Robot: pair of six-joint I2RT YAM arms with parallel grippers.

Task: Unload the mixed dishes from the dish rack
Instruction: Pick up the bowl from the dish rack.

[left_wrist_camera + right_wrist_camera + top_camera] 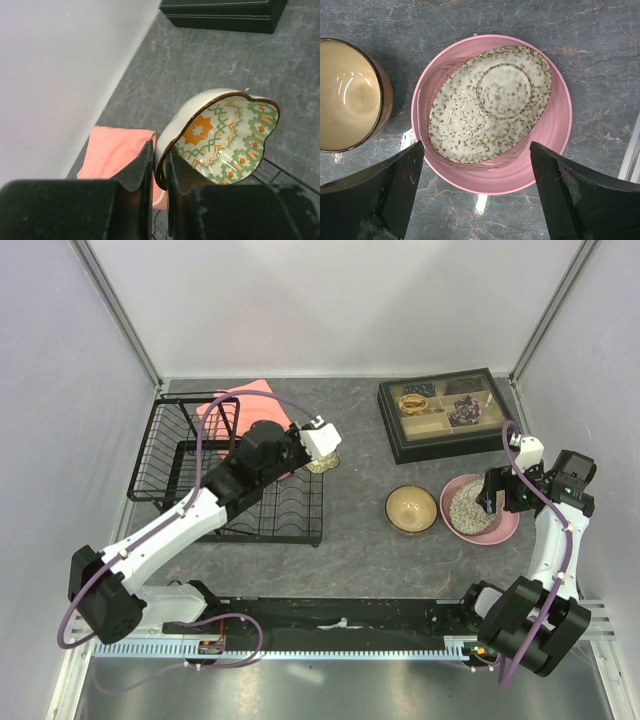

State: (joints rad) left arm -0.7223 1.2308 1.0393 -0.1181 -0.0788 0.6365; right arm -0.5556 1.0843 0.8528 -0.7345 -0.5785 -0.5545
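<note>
Left wrist view: the left gripper point(159, 160) is pinching the floral-patterned bowl point(225, 140) by its rim, just right of the dish rack point(285, 512), while the right gripper point(476, 150) is hovering spread over the speckled bowl point(490, 102).

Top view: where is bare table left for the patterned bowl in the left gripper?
Left gripper grips the patterned bowl. Widest bare table lies between the rack and the tan bowl. Also the back strip between cloth and tray, and the front strip along the near edge. Crowded right: tan bowl, plate carrying the speckled bowl, right gripper open above.
</note>
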